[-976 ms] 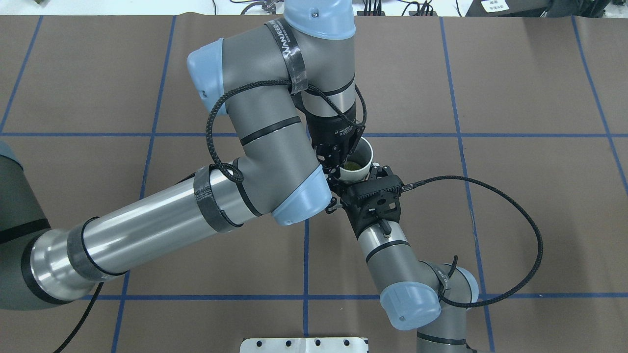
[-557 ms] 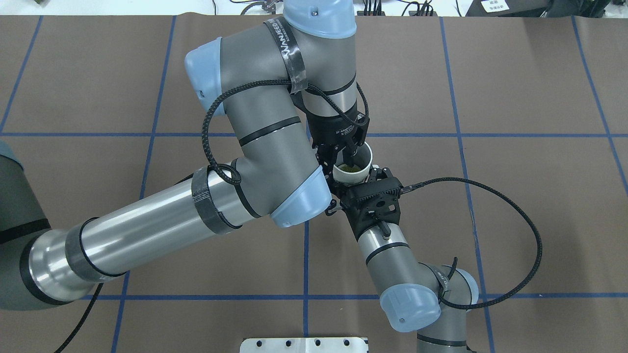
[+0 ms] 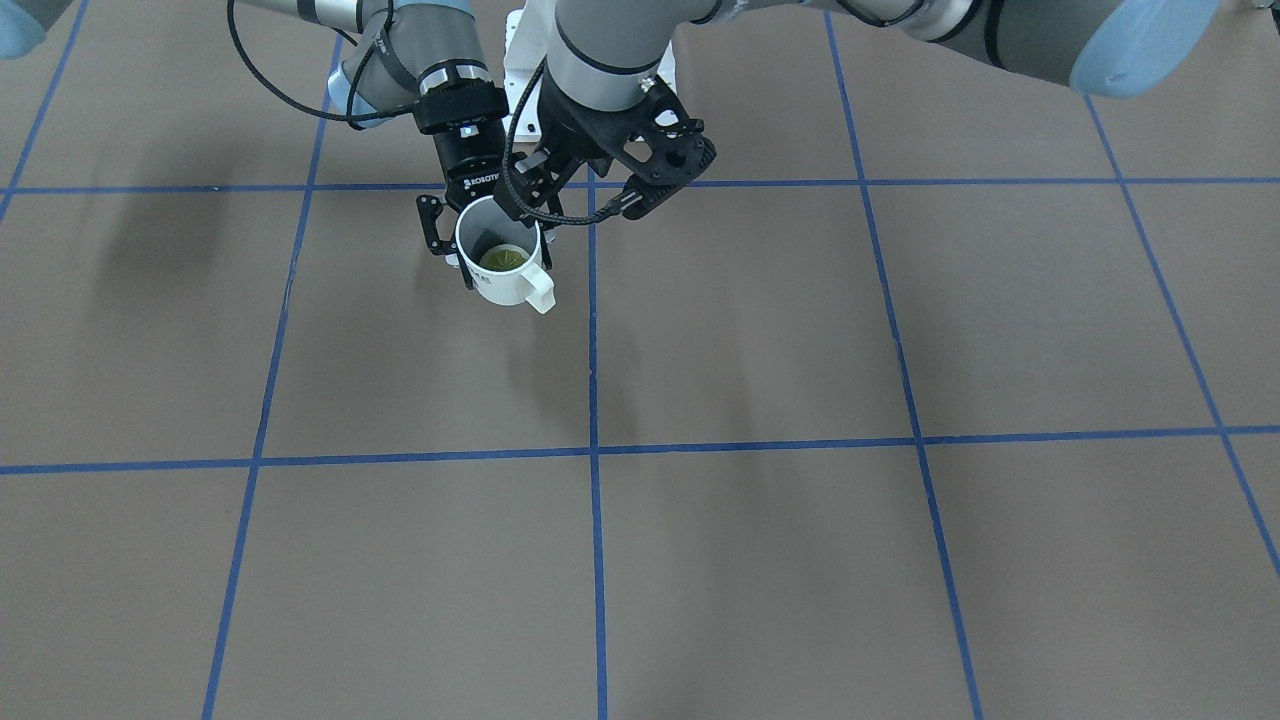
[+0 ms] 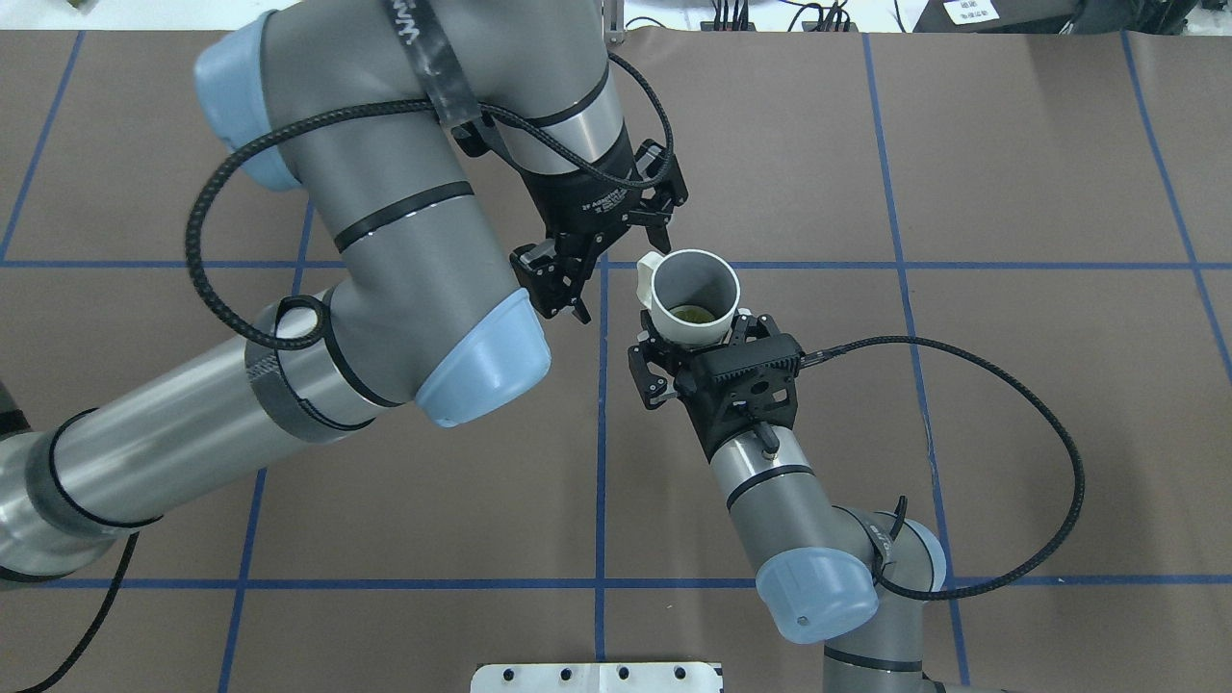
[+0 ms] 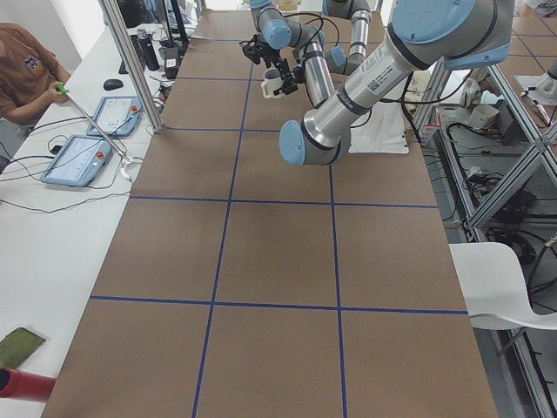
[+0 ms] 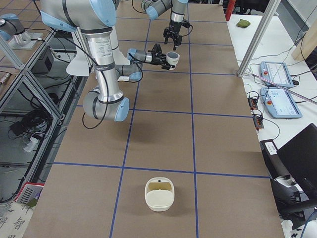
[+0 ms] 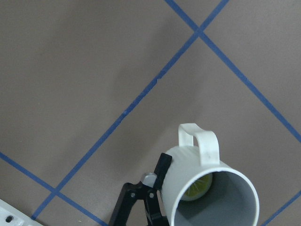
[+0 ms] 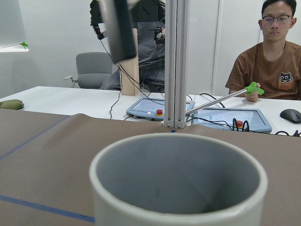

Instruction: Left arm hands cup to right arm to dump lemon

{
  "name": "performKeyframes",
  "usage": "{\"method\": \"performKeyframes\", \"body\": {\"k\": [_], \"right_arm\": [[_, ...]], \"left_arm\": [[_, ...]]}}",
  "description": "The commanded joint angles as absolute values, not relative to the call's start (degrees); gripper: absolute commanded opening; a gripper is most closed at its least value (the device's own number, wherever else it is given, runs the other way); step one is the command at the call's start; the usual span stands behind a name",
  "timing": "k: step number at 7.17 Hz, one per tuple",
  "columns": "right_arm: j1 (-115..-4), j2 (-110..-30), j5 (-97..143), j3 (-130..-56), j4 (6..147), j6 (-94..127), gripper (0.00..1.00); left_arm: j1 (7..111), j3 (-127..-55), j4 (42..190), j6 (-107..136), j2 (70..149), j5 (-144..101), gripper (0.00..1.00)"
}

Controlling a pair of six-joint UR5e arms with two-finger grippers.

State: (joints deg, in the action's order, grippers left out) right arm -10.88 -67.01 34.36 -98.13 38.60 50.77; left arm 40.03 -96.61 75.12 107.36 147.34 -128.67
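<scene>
Holding the cup (image 4: 691,294) is the right end effector (image 4: 695,334).

Left hand (image 4: 621,277) hangs open (fingers spread wide) beside right hand (image 4: 695,339), clamped on cup (image 4: 695,282).

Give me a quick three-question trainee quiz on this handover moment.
1. Fill in: the cup is held by the ___ gripper.
2. True or false: the left gripper is shut on the cup.
3. Where is the lemon? A) inside the cup B) between the left gripper's fingers C) balanced on the cup's handle

Key: 1 right gripper; 2 false, it is open and clear of the cup; 3 A.
</scene>
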Motion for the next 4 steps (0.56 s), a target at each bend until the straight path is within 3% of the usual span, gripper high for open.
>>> {"method": "performKeyframes", "body": {"k": [1, 4], "right_arm": [[-14.6, -71.2, 34.1, -99.4, 32.3, 51.2, 0.55], [-22.7, -78.3, 37.1, -99.4, 27.2, 52.8, 0.55]], "left_arm": [[41.7, -97.2, 75.1, 106.9, 145.6, -128.5, 1.00], [41.9, -97.3, 75.2, 106.1, 144.6, -128.4, 1.00]]}}
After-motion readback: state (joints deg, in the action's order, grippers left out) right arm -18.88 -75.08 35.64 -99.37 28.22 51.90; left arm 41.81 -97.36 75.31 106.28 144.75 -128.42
